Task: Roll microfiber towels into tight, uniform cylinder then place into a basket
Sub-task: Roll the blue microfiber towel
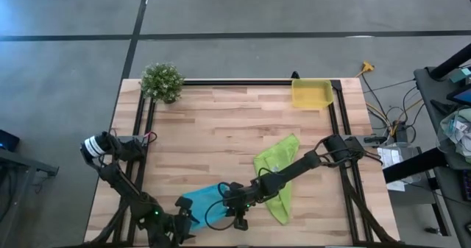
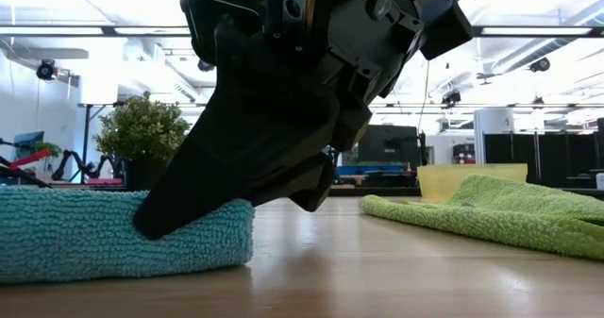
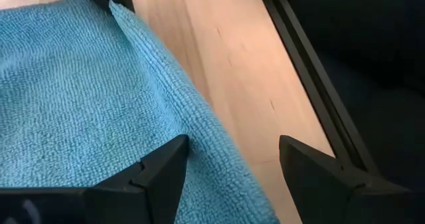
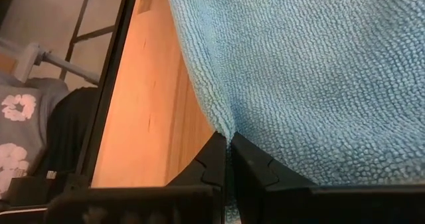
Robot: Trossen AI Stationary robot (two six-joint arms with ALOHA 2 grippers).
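Observation:
The turquoise-blue towel [image 1: 200, 202] lies bunched thick near the table's front edge, left of centre. My right gripper [image 1: 227, 198] reaches across from the right and is shut on the towel's right edge [image 4: 229, 151]. My left gripper [image 3: 229, 174] stands open at the towel's front edge, one finger over the cloth and one over bare wood. The lime-green towel [image 1: 278, 176] lies spread out at the centre right, under my right arm. The yellow basket [image 1: 310, 93] sits at the far right edge. My right gripper pinches the blue towel's edge [image 4: 224, 127] between its two shut fingers, slanting down from the table's right. The cloth draws up into a crease at the fingertips. In the low view the fingertip [image 2: 156, 219] sinks into the top of the towel, which rests on the table. I cannot tell whether my left gripper touches the towel.
A small potted plant [image 1: 162, 81] stands at the far left corner. Black frame rails [image 3: 312, 84] run along the table's sides. Bare wood lies between the towels and the far edge.

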